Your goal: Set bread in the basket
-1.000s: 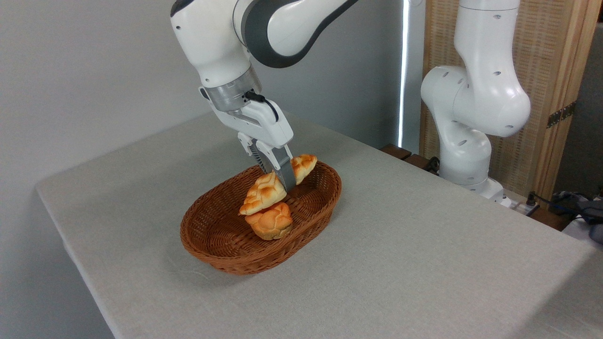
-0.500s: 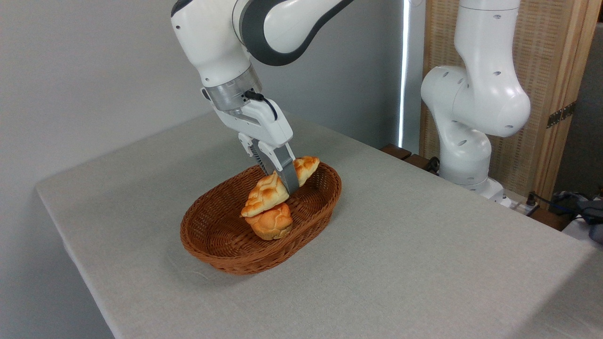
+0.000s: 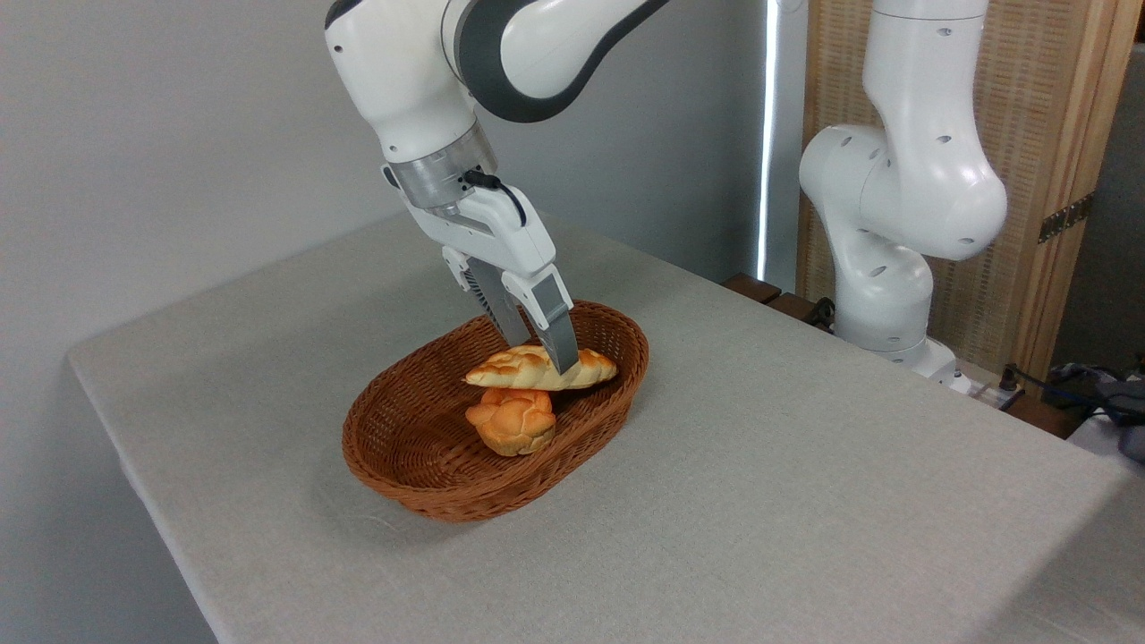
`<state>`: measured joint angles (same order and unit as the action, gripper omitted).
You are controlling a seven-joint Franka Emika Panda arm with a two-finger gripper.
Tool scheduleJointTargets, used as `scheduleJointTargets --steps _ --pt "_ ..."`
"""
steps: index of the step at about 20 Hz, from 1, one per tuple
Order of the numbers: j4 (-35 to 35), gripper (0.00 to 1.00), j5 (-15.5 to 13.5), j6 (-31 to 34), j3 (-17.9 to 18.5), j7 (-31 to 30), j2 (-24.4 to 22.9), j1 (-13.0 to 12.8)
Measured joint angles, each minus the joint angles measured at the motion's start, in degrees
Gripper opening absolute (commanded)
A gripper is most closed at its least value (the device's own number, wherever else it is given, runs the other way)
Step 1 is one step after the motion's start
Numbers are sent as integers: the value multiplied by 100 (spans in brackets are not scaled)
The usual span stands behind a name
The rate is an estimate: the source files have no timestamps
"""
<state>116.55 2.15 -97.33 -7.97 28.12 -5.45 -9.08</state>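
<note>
1. At the front, the bench [image 3: 716, 501] is seen as a broad surface under a pale grey cloth, with its near corner cut off by the lower edge of the view.
2. On the bench, left of centre, the basket [image 3: 420, 487] is set: an oval, shallow, reddish-brown wicker one, with its long axis running from lower left to upper right.
3. Inside the basket, against its nearer wall, a small round knotted bun [image 3: 510, 421] is seen, golden-orange in colour.
4. Just above the bun, the bread [image 3: 514, 368] is found: a long braided loaf, glossy golden with pale creases, lying about level. It appears to rest on the bun, with its right end near the basket's far right rim; whether that end touches the rim cannot be told.
5. The tool [image 3: 546, 356] is reached down into the basket from the upper left. Its two grey fingers are spread apart. The nearer finger [image 3: 556, 331] is seen in front of the loaf near its middle, and the other is behind it; no squeeze on the loaf is visible.
6. Behind, the white arm's base column [image 3: 886, 224] is mounted past the bench's far right edge, before a wooden slatted screen [image 3: 1055, 161].
7. At the far right edge, dark cables [image 3: 1096, 389] are seen lying low beside the bench.
</note>
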Motion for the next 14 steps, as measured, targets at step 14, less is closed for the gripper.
scheduleJointTargets --steps 14 --pt "-1026 100 42 -12 329 -2 -200 81"
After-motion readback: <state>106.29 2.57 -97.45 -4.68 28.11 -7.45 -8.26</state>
